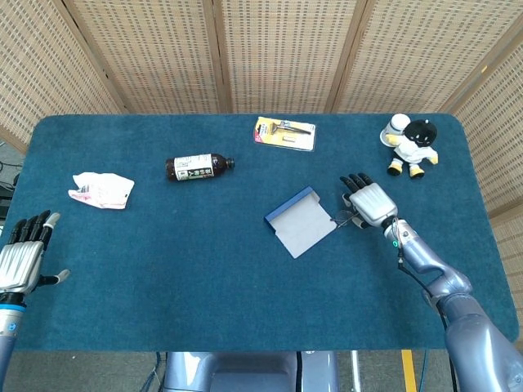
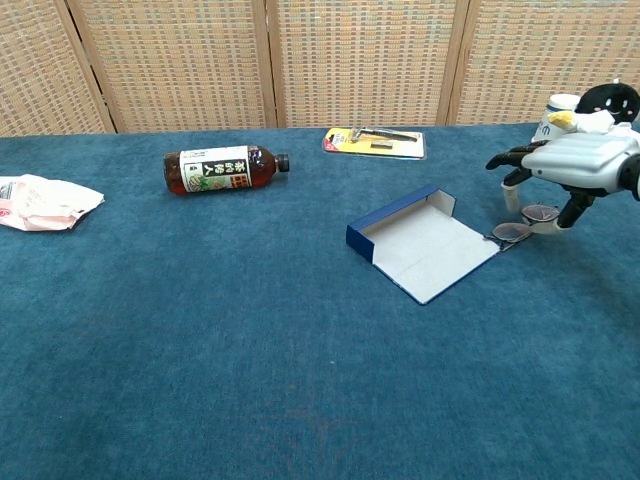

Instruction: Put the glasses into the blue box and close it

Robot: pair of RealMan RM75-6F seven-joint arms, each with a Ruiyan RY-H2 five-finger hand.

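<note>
Blue box (image 2: 425, 245) open flat, glasses (image 2: 525, 223) just beside

Right arm reaching in from the lower right corner of the head view, forearm angled up and to the left, silver links with a dark cable along the side. Right hand (image 1: 369, 201) palm down, back plate upward, dark fingers (image 1: 353, 180) spread and pointing away from the body. In the chest view, right hand (image 2: 575, 163) held flat and low at the right edge, fingers (image 2: 507, 158) splayed and curved downward, thumb hanging below the palm. Left hand (image 1: 22, 255) at the lower left edge of the head view, upright, fingers extended and slightly apart, thumb out to the side, nothing held. Left hand outside the chest view.
</note>
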